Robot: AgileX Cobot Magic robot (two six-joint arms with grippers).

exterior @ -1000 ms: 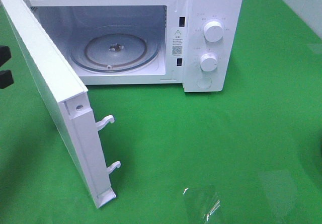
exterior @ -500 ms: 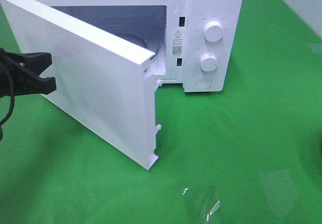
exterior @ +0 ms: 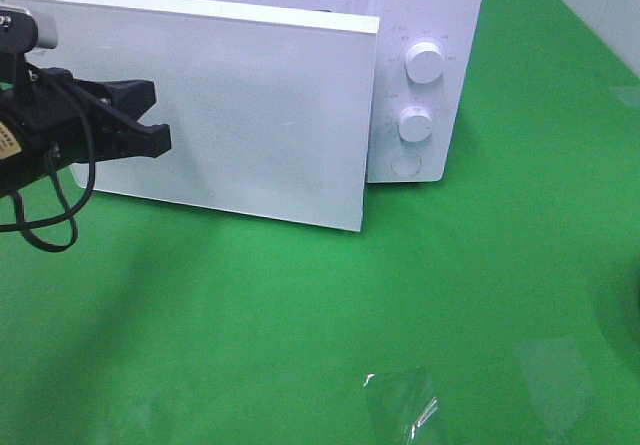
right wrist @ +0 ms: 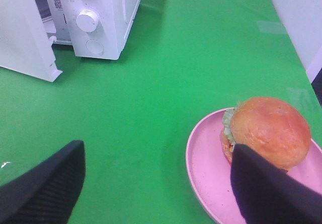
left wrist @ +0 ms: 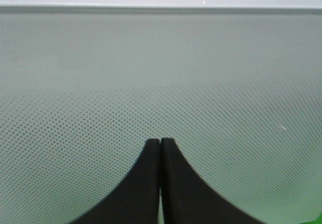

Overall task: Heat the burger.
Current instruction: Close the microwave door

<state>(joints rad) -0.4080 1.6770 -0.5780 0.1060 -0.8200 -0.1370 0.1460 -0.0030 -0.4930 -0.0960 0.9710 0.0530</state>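
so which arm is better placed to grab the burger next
Right. Its open gripper hovers by the burger on the pink plate. The left gripper is shut, at the microwave door, which probably needs reopening first.

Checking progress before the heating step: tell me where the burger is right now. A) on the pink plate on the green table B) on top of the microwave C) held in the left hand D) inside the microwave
A: the right wrist view shows the burger sitting on the pink plate, away from the microwave.
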